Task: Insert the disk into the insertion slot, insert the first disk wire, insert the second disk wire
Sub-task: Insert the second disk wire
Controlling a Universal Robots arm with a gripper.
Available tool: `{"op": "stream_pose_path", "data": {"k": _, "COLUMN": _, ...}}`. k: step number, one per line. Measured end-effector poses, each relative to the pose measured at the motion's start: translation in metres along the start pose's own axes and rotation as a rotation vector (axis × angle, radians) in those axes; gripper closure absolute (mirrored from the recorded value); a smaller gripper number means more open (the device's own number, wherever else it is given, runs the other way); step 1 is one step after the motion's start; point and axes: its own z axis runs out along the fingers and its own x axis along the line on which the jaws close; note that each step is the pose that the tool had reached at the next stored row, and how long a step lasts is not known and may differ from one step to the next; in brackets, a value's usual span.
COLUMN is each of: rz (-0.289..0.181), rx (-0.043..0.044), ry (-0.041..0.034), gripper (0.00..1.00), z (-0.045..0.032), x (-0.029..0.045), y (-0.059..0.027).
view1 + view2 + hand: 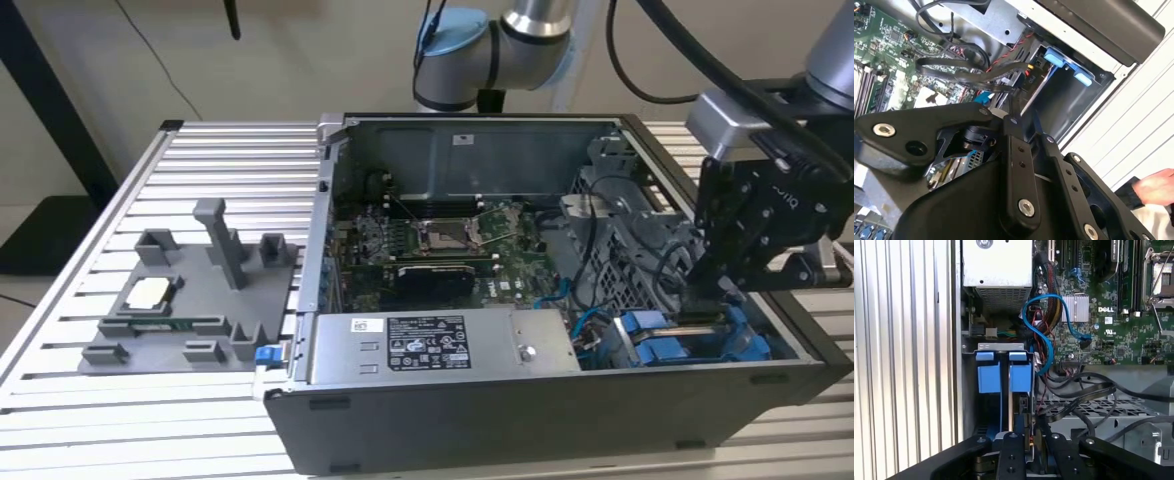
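Note:
A blue-framed drive and an empty blue frame stand side by side in the grey sheet-metal insertion slot (pixel 999 346) at the case's front corner. The disk (pixel 1020 376), nearer the motherboard, sits fully in the bay, and its blue frame also shows in the exterior view (pixel 667 345). My gripper (pixel 703 308) reaches down into the case right behind this disk. In both wrist views its fingers (pixel 1013 440) stand close together, and the gripper (pixel 1010 116) looks shut on a black disk wire plug (pixel 1025 407) at the disk's rear edge. Black and red wires (pixel 1004 70) run to that spot.
The grey power-supply box (pixel 427 345) with a white sticker lies along the case's near wall. The green motherboard (pixel 441 250) fills the case floor. Blue cables (pixel 1046 335) loop beside the bay. A grey fixture (pixel 200 300) sits at the exterior view's left. A person's hand (pixel 1159 187) shows outside the case.

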Motion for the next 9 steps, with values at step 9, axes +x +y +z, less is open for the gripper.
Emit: {"op": "stream_pose_path", "data": {"k": 9, "rz": 0.0, "rx": 0.0, "ry": 0.0001, "gripper": 0.76, "z": -0.0024, "x": -0.0001, "y": 0.0}}
